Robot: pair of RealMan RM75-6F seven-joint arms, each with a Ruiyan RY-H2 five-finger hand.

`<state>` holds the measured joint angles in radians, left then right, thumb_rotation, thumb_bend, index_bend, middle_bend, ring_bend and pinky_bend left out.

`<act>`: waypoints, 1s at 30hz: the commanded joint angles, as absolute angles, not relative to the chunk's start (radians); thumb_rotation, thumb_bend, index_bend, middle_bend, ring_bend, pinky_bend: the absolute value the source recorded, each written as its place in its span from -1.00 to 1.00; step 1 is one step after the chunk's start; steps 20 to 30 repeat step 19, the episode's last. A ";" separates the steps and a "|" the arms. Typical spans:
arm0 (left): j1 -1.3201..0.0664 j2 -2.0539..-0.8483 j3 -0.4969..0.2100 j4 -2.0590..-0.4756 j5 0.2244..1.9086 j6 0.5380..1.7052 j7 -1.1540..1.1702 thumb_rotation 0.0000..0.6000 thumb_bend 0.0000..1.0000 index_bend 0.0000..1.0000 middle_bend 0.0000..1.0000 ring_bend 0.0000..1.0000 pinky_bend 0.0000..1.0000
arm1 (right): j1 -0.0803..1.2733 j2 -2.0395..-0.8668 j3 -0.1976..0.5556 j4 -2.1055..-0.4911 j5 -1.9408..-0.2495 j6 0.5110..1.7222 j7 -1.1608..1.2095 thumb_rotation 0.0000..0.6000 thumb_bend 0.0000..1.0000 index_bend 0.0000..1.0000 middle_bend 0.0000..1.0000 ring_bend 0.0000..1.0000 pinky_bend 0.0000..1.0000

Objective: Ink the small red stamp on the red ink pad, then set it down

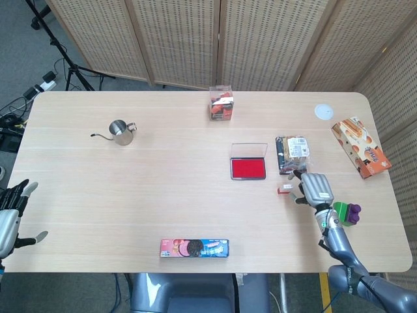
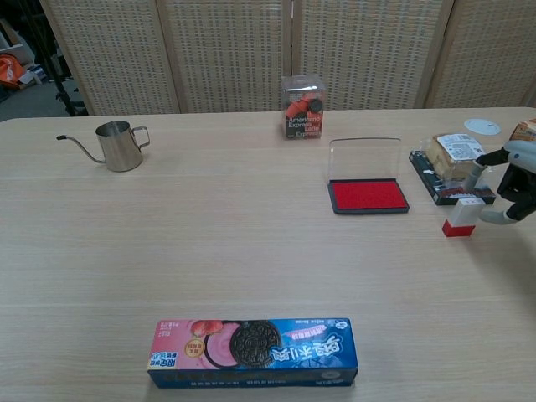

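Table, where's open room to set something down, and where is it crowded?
The table is bare between the kettle, ink pad and cookie box. The right side is crowded: stamp by the right hand, sandwich pack, orange box, toy.

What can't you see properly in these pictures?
- Small red stamp: its underside faces the table in both views, so any ink is hidden.
- Right hand: chest view's edge cuts it off; whether its fingers touch the stamp is unclear.
- Left hand: head view's edge cuts it off.
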<state>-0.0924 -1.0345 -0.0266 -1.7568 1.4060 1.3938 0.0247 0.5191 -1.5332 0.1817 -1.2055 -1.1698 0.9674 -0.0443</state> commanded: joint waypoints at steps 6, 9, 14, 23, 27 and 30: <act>-0.085 -1.022 -0.023 -1.760 1.427 1.410 -0.003 1.00 -1.00 -1.00 -1.00 -1.00 -1.00 | 0.483 -1.426 0.198 -1.367 -1.202 1.051 -0.038 1.00 -0.38 -0.26 0.84 1.00 1.00; -0.078 -1.010 -0.020 -1.766 1.438 1.421 -0.028 1.00 -1.00 -1.00 -1.00 -1.00 -1.00 | 0.443 -1.339 0.198 -1.488 -1.242 1.120 -0.018 1.00 -0.41 -0.26 0.68 0.95 1.00; -0.066 -0.976 -0.010 -1.785 1.465 1.438 -0.066 1.00 -1.00 -1.00 -1.00 -1.00 -1.00 | 0.331 -1.227 0.164 -1.624 -1.402 1.337 0.067 1.00 -0.63 -0.30 0.02 0.16 0.68; -0.049 -0.973 -0.015 -1.778 1.481 1.482 -0.083 1.00 -1.00 -1.00 -1.00 -1.00 -1.00 | 0.235 -1.227 0.121 -1.612 -1.539 1.542 0.064 1.00 -1.00 -0.56 -0.86 -0.91 -0.34; -0.049 -0.973 -0.015 -1.778 1.481 1.482 -0.083 1.00 -1.00 -1.00 -1.00 -1.00 -1.00 | 0.235 -1.227 0.121 -1.612 -1.539 1.542 0.064 1.00 -1.00 -0.56 -0.86 -0.91 -0.34; -0.049 -0.973 -0.015 -1.778 1.481 1.482 -0.083 1.00 -1.00 -1.00 -1.00 -1.00 -1.00 | 0.235 -1.227 0.121 -1.612 -1.539 1.542 0.064 1.00 -1.00 -0.56 -0.86 -0.91 -0.34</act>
